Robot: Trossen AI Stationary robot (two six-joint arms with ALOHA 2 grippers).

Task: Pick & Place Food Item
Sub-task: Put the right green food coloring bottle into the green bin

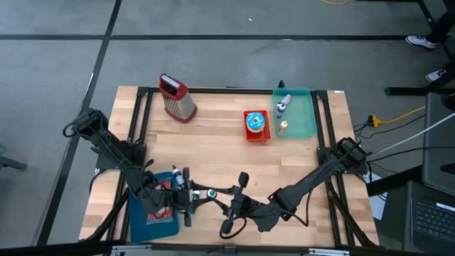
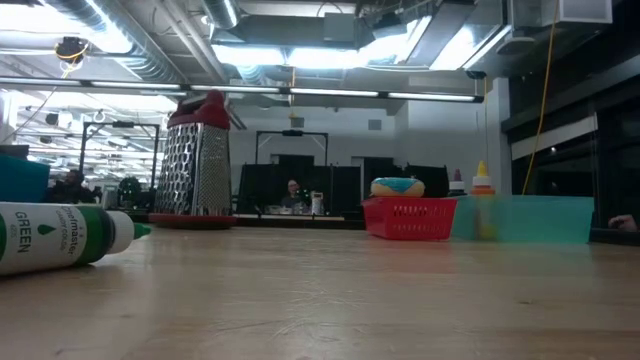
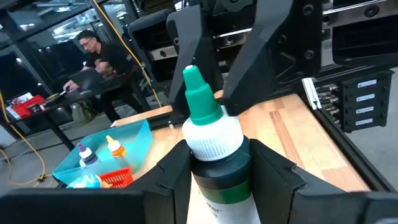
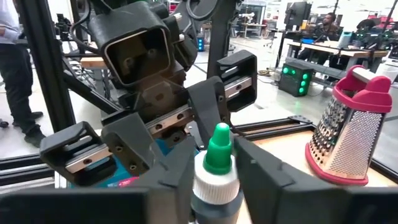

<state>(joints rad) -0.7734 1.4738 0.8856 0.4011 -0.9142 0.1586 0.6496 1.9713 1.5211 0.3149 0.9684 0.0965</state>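
- Bottle (image 1: 200,193) low centre-left in high view, held above surface (image 1: 213,142)
- Left gripper (image 1: 186,197) holds its body
- Right gripper (image 1: 226,198) clamps its green-capped neck

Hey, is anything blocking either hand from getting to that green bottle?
Nothing visible. The green bottle is gripped by the left hand, and the right hand sits right at its cap end with no other object between them.

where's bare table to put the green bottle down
Bare wood spans the middle, between the grater and red basket at the back and the grippers in front. The front is crowded: both grippers meet at the bottle beside the blue tray.
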